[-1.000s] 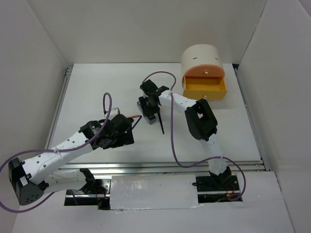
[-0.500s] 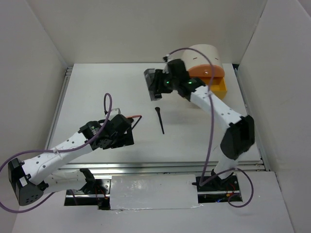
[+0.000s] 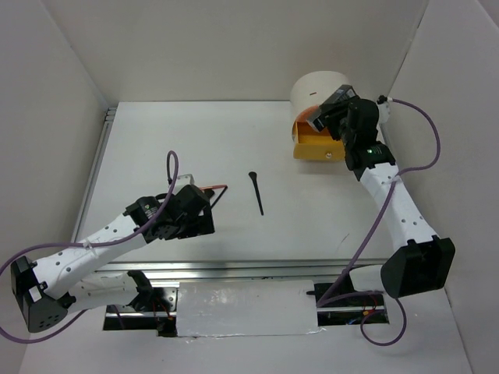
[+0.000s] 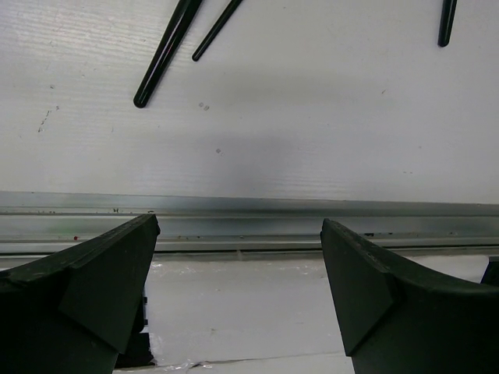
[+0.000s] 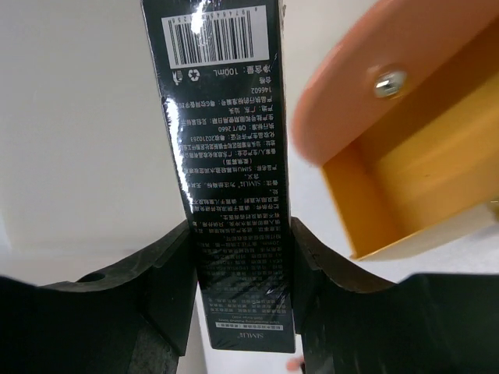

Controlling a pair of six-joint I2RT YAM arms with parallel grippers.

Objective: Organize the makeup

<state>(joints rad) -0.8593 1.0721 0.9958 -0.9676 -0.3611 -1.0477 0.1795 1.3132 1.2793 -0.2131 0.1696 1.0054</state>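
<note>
My right gripper (image 3: 334, 117) is shut on a dark rectangular tube (image 5: 226, 156) with a barcode and small print. It holds the tube (image 3: 320, 118) up beside the cream round-topped box (image 3: 316, 87), just above the open yellow drawer (image 3: 310, 149). In the right wrist view the drawer (image 5: 405, 195) lies to the tube's right, under the orange front (image 5: 405, 70). A thin black brush (image 3: 256, 192) lies alone mid-table. My left gripper (image 3: 201, 209) is open and empty, low over the table. Thin black sticks (image 4: 165, 53) lie beyond its fingers (image 4: 93, 288).
An aluminium rail (image 4: 249, 222) runs along the table's near edge, close to my left gripper. White walls enclose the table on the left, back and right. The right arm's purple cable (image 3: 366, 234) hangs over the right side of the table.
My right arm has lifted the dark tube from mid-table and swung it right to the box's open drawer. The black brush stayed on the table. The left arm has not moved.
</note>
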